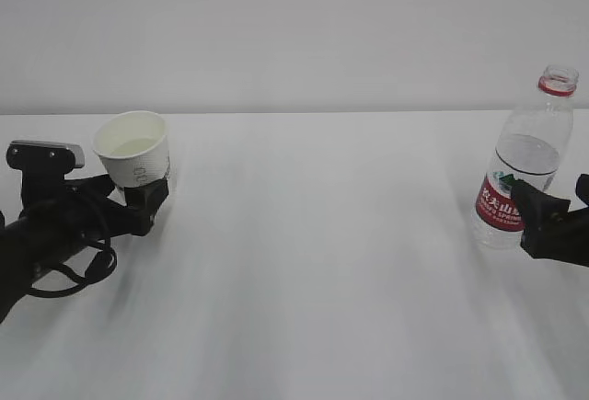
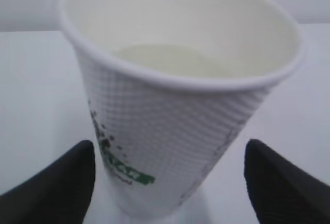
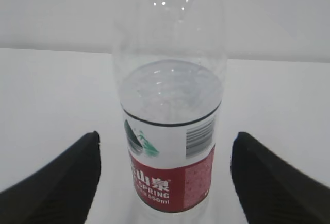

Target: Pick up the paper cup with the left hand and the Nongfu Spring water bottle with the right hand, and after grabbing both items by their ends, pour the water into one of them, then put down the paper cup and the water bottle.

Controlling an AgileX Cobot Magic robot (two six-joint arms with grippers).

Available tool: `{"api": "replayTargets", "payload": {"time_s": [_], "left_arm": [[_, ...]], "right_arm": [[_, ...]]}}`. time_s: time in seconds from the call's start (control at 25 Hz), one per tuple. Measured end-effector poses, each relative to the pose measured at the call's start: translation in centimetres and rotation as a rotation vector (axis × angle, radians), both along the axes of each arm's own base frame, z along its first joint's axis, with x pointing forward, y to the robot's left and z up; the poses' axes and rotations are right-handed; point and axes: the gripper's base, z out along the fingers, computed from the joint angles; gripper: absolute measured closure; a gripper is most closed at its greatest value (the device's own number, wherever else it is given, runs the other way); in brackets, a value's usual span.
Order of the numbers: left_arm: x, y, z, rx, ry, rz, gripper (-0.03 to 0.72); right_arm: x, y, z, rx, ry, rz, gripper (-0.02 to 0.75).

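Note:
The white paper cup [image 1: 135, 154] stands at the left of the table with pale liquid [image 2: 160, 59] in its bottom. My left gripper [image 1: 138, 196] [image 2: 169, 147] is open around the cup's lower part, and a gap shows on each side of the cup [image 2: 175, 131]. The uncapped Nongfu Spring water bottle [image 1: 520, 165] [image 3: 170, 131] stands at the right, about half full of water [image 3: 170, 92]. My right gripper [image 1: 552, 205] [image 3: 166, 136] is open astride the red label, its fingers clear of the bottle on both sides.
The white table [image 1: 322, 262] runs back to a pale wall [image 1: 294, 23]. A loop of black cable [image 1: 69, 276] hangs below the left arm near the table's left edge.

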Motion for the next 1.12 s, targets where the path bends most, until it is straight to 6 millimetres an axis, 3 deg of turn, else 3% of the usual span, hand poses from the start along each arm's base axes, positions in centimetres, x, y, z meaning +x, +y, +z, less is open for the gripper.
{"api": "replayTargets", "payload": {"time_s": [0.24,0.64,0.92,1.12], "left_arm": [[-1.6,0.4,1.3,-0.001,-0.004,-0.002,0.032],[-3.4,0.8,4.3,-0.013,-0.060,-0.002,0.062],[-3.6,0.8,7.8,-0.041,-0.180,-0.002,0.084],[-4.3,1.0,11.8,-0.072,-0.314,-0.002,0.099]], "right_arm": [[-1.4,-0.1,0.5,0.005,-0.010,-0.001,0.144],[-2.7,-0.4,5.6,0.023,-0.194,-0.017,0.144],[-1.9,-0.4,9.7,0.012,-0.262,-0.022,0.144],[-1.4,-0.3,13.1,0.016,-0.325,-0.021,0.144]]}}
